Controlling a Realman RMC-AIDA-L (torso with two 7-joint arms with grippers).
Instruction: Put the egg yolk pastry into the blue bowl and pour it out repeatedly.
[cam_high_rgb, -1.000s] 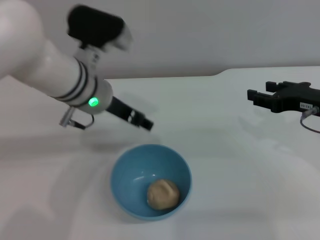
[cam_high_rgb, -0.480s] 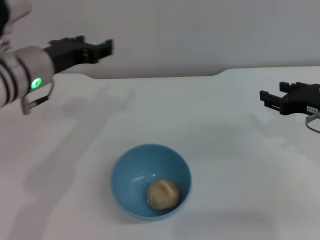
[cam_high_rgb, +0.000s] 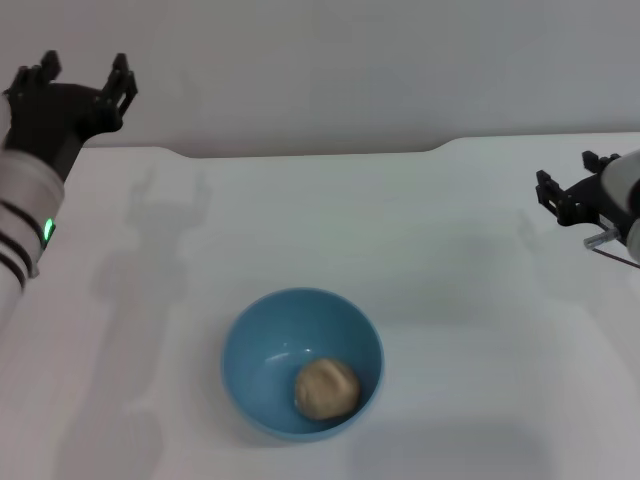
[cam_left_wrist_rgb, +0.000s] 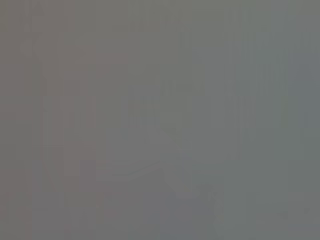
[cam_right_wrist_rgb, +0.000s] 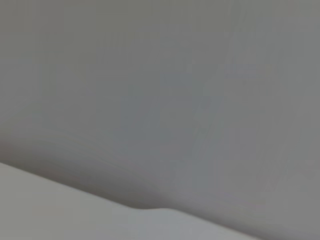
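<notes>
A: Blue bowl (cam_high_rgb: 301, 360) upright on the white counter (cam_high_rgb: 450, 260), low in the head view, at about 6 o'clock from the middle of the picture.

B: And the egg yolk pastry (cam_high_rgb: 326, 387)?

A: Inside the bowl, resting on the bottom, toward the bowl's 5 o'clock side and close against the inner wall. Tan, domed, one piece.

B: Left gripper (cam_high_rgb: 82, 85)?

A: Up at 10 o'clock in the head view, raised above the far left corner of the counter, well apart from the bowl. Its fingers (cam_high_rgb: 122, 82) point upward and stand apart, with nothing between them. A green light shows on the arm's sleeve.

B: Right gripper (cam_high_rgb: 568, 190)?

A: At 3 o'clock, at the right border of the head view, over the counter's right side, also well apart from the bowl. Dark fingers face toward 9 o'clock. They stand apart, with a gap between the two tips and nothing held there.

B: Anything touching the bowl?

A: No. Only the pastry sits in it. The left arm's shadow falls on the counter at 9 o'clock of the bowl.

B: The wrist views?

A: Left wrist view shows only flat grey, nothing to make out. Right wrist view shows a grey wall with a pale strip along one border, likely the counter's edge.
</notes>
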